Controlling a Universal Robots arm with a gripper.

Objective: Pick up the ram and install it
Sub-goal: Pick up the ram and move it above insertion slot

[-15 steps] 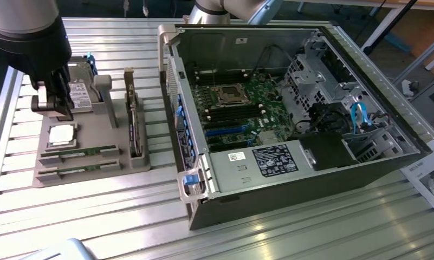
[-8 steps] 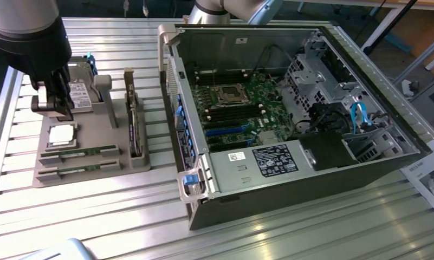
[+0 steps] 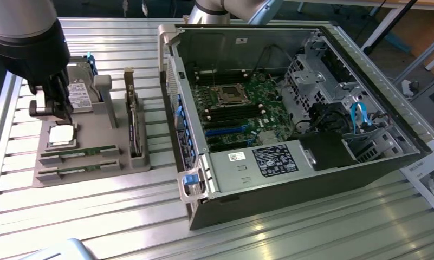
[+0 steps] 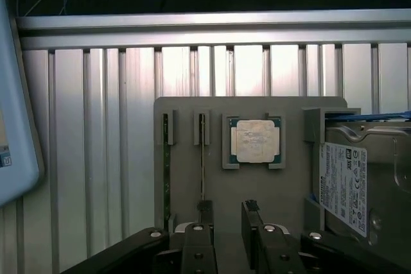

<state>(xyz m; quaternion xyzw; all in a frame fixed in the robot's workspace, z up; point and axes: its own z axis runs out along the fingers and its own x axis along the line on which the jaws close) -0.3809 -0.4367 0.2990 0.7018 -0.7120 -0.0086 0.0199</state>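
Exterior view: the black arm (image 3: 21,38) covers the 10 o'clock corner of the grey fixture (image 3: 94,132) and much of the hard drive (image 3: 79,93). The gripper (image 3: 56,116) hangs at 12 o'clock of the processor (image 3: 61,135), and its tips are hard to separate from shadow here. Wrist view: the gripper (image 4: 228,213) fingers (image 4: 205,213) stand apart with bare fixture (image 4: 192,110) between them, nothing held. The ram (image 3: 79,153) lies in its slot at 6 o'clock of the processor, and a second ram strip (image 3: 79,169) lies just beyond it, also at 6 o'clock. In the wrist view the ram (image 4: 203,158) and second ram strip (image 4: 166,171) show edge-on, so their chips are not readable. One finger only lines up with the ram's end in this view; it is well above, not touching. The hard drive (image 4: 359,184) and a pale blue object (image 4: 13,126) are cut by the frame edge. Room: bare slatted table (image 3: 94,216) lies at 6 and 9 o'clock of the fixture. An upright card (image 3: 134,127) stands on the fixture's 3 o'clock edge, near the wall of the open computer case (image 3: 274,200).
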